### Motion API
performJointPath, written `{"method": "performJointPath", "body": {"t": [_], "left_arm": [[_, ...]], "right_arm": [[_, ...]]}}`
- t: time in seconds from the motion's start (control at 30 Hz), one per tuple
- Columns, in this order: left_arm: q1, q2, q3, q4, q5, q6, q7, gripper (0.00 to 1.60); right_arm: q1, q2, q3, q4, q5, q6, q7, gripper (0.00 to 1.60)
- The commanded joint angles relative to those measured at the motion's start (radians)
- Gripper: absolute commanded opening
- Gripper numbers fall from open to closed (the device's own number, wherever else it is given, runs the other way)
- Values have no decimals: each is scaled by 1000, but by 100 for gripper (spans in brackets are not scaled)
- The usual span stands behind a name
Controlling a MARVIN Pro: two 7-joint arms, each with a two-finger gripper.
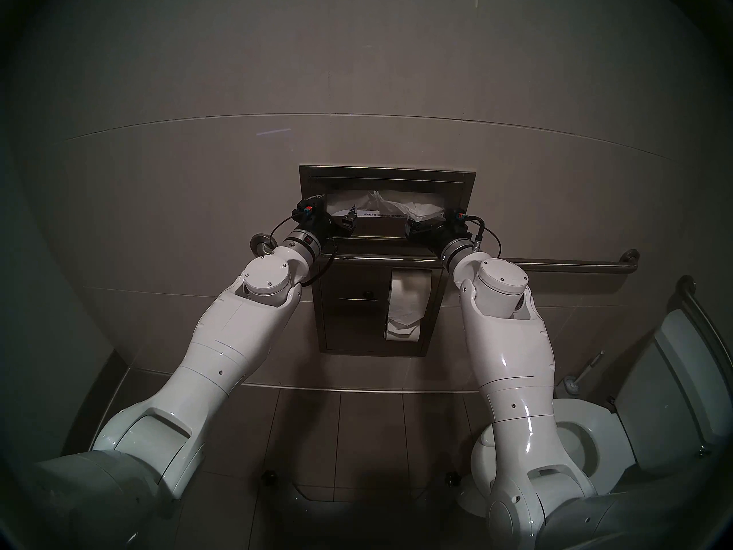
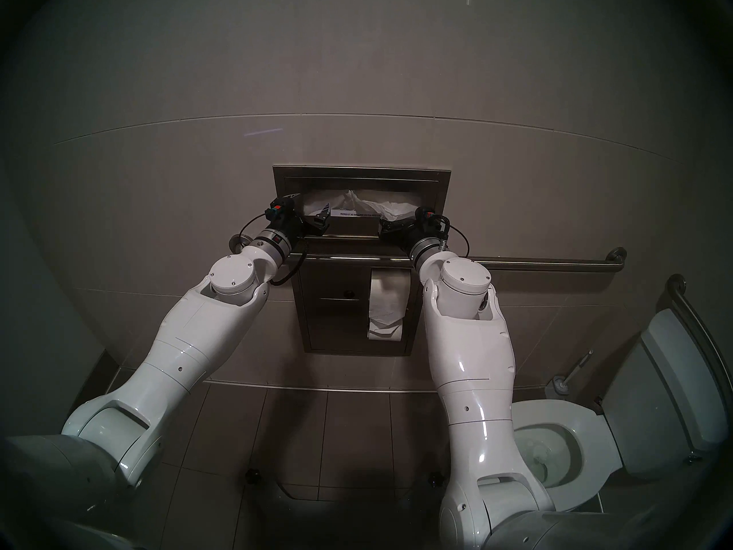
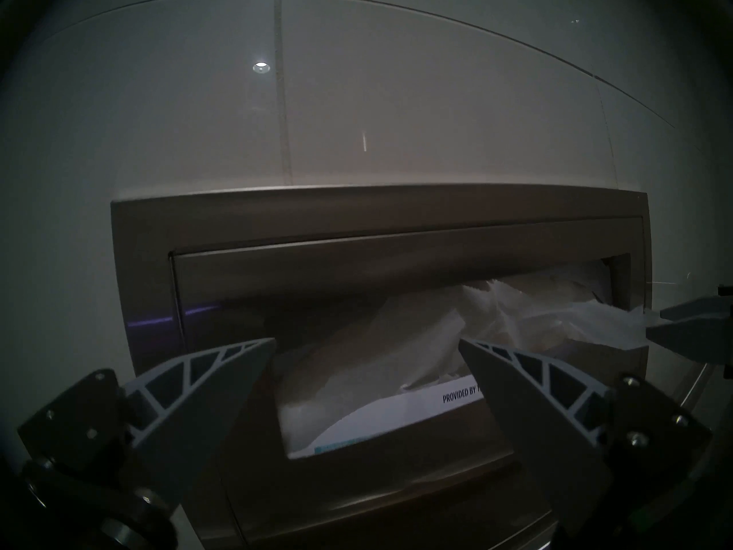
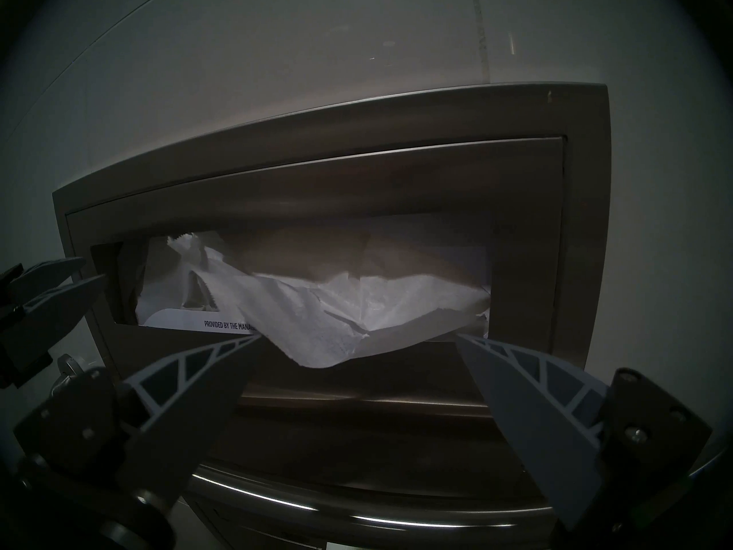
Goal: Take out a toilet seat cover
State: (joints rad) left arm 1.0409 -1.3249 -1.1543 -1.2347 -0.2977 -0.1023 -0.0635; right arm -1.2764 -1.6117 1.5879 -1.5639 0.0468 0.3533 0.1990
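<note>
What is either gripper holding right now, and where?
Nothing. Left gripper and right gripper are both open; the toilet seat cover hangs loose between the right gripper's jaws.

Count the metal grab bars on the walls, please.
2. One grab bar runs along the wall right of the dispenser, passing behind both arms. Another is behind the toilet tank. More may be hidden.

Count, relative to the steel dispenser (image 1: 468, 188): 1 crinkled seat cover (image 4: 317, 319) poking from its slot, 1 toilet paper roll (image 1: 408, 299) below it, 2 grippers at its slot, 2 grab bars, 1 toilet (image 2: 575, 426) to its right.
</note>
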Motion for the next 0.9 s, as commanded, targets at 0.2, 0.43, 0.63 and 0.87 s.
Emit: {"method": "performJointPath", "body": {"t": [0.2,0.43,0.63,0.87], "left_arm": [[-69,-54,14,-1,9,-47,-9,160],[-59,-60,3,9,-1,-39,-13,160],[-76,-74,1,49,-3,-40,-12,160],[-104,-88,5,93,3,-41,-13,160]], "right_arm": [[6,8,5,-75,2,-8,-3,160],[-5,14,9,-93,5,-1,-5,160],[-8,15,6,-99,9,2,-4,160],[-18,15,6,-105,14,-2,-9,160]]}}
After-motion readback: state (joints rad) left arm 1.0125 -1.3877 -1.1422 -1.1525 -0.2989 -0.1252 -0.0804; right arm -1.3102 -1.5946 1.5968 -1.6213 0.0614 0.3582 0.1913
